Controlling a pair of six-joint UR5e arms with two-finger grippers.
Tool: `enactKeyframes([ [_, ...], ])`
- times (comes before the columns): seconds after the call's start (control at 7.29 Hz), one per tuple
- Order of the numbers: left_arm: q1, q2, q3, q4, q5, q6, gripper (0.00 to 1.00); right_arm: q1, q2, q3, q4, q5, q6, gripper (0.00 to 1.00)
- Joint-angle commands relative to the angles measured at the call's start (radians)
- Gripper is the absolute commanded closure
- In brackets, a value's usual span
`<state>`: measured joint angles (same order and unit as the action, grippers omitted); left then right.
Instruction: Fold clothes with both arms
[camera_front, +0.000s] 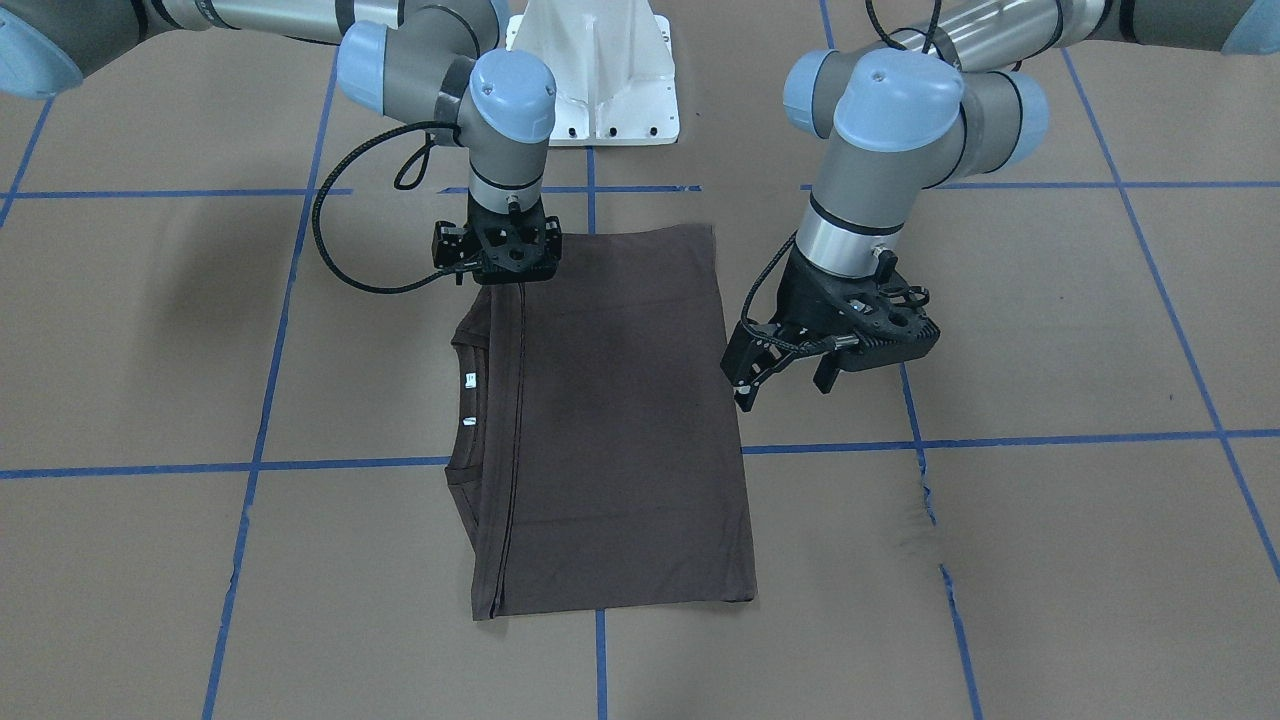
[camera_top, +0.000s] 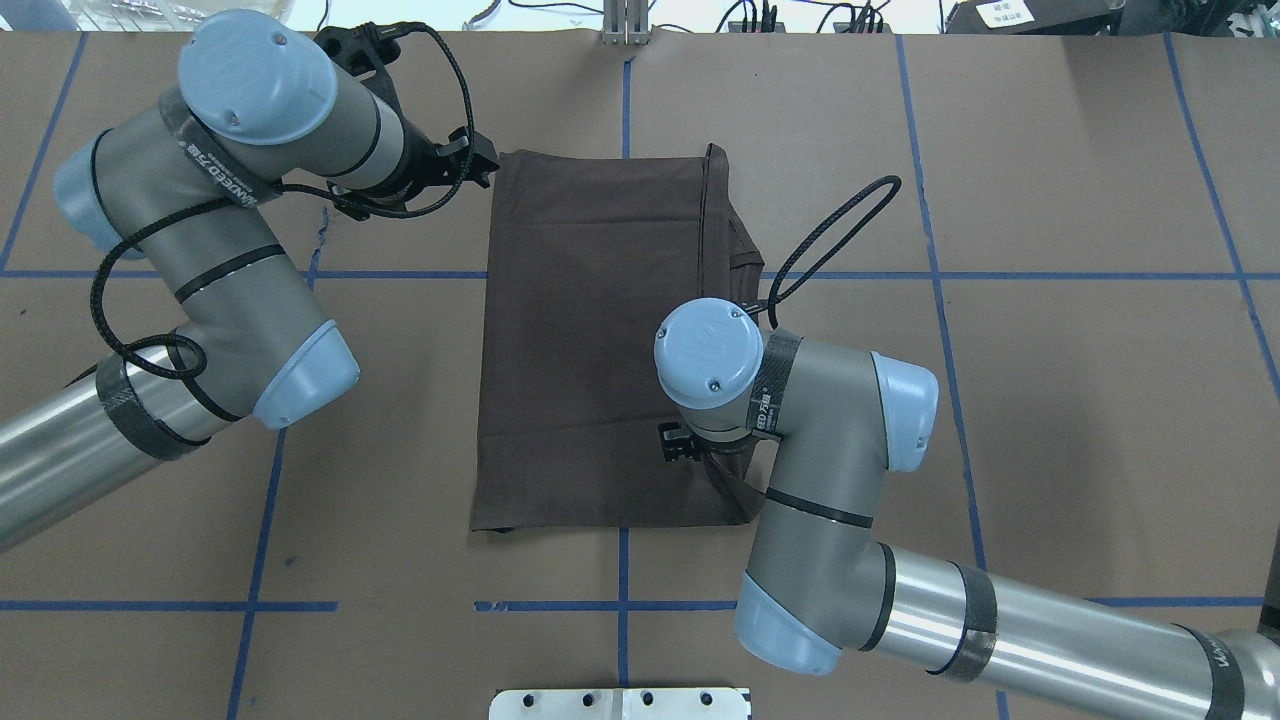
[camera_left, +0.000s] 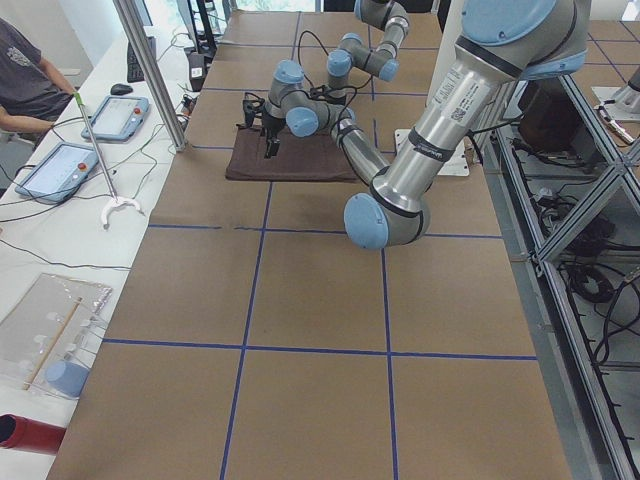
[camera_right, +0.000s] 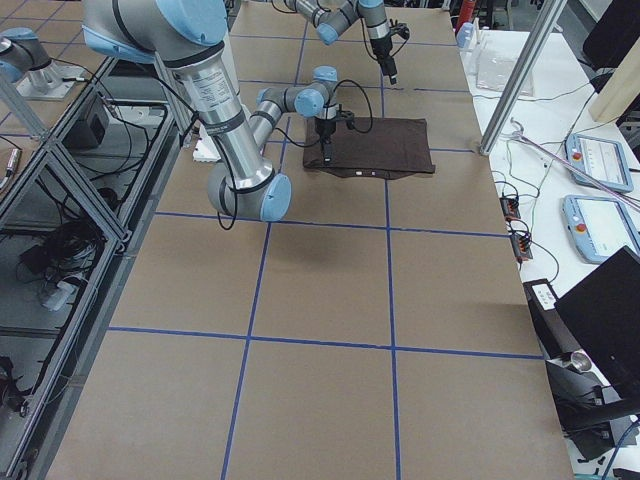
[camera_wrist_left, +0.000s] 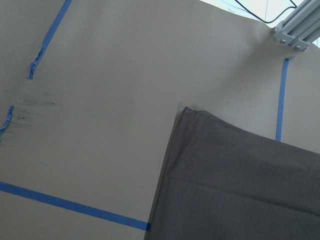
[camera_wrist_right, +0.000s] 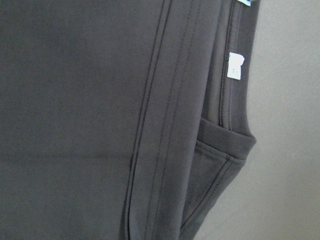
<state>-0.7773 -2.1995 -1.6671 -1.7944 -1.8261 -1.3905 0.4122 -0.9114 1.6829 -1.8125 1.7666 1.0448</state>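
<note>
Black left gripper hung with jaws apart just beside the T-shirt, which lay flat on the table, sleeves already folded in; halving likely remained. Over its collar-side corner sat the right gripper, grip unreadable.

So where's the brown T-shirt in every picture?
Front view: the T-shirt lies in the middle.
Overhead: T-shirt in the middle, between the two arms.
Left side view: T-shirt far off, near the top.
Right side view: T-shirt far off, near the top.
Left wrist: T-shirt in the bottom right corner.
Right wrist: T-shirt fills most of the picture.
Shared landmark: the blue tape line running under it.
</note>
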Motion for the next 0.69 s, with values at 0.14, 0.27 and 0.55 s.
enactKeyframes([
  [0.14,0.000,0.000,0.000,0.003,0.001,0.001,0.00,-0.001,-0.004,-0.009,-0.004,0.011,0.001,0.00],
  [0.27,0.000,0.000,0.000,0.003,0.001,0.001,0.00,-0.001,-0.006,-0.009,-0.004,0.013,0.001,0.00],
  [0.55,0.000,0.000,-0.002,0.003,-0.001,0.001,0.00,-0.003,-0.015,-0.009,-0.004,0.013,0.001,0.00],
])
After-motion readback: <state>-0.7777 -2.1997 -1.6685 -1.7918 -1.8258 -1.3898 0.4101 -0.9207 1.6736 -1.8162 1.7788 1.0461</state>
